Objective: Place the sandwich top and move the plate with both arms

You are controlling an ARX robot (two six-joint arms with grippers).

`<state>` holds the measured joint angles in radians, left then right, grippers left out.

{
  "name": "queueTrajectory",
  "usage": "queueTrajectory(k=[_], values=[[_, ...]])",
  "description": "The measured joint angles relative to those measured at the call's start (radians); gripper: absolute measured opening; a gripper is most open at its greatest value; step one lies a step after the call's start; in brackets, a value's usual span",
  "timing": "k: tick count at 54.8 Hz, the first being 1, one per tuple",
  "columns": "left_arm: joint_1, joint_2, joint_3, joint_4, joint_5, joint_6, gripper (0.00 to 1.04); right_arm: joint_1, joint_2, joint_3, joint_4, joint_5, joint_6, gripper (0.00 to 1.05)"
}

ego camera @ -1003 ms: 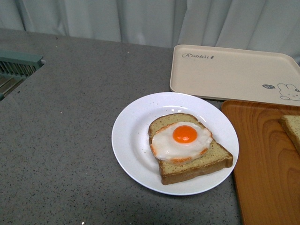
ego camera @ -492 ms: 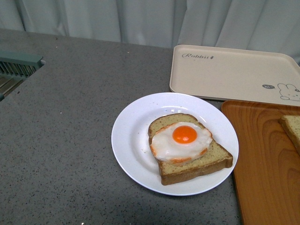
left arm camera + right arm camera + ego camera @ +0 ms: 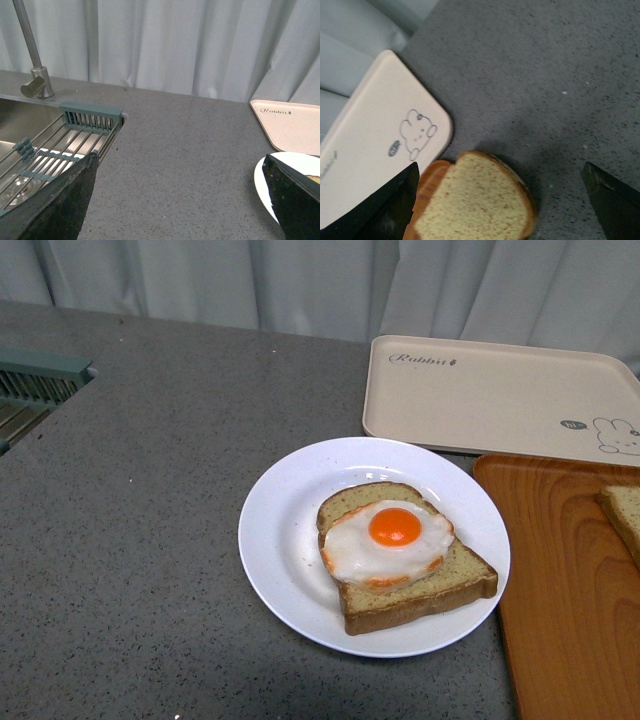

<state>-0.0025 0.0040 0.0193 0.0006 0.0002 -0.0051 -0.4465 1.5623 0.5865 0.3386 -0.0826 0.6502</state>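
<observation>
The white plate sits mid-counter and bears a bread slice with a fried egg. The plain sandwich top lies on the orange wooden tray at the right edge, mostly cut off in the front view. In the right wrist view the sandwich top lies between and below my open right gripper fingers, overhanging the tray's corner. My left gripper is open over bare counter, with the plate's rim beside one finger. Neither arm shows in the front view.
A beige rabbit-print tray lies behind the plate and the wooden tray. A sink with a teal-edged wire rack and a tap is at the far left. Curtains hang along the counter's back edge.
</observation>
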Motion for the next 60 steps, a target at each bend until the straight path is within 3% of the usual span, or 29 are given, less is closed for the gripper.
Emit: queueTrajectory(k=[24,60], values=[[0.000,0.000,0.000,0.000,0.000,0.000,0.98,0.013,0.170,0.023,0.071,0.036,-0.037,0.96],[0.000,0.000,0.000,0.000,0.000,0.000,0.98,0.010,0.294,0.039,0.158,-0.066,-0.039,0.96]])
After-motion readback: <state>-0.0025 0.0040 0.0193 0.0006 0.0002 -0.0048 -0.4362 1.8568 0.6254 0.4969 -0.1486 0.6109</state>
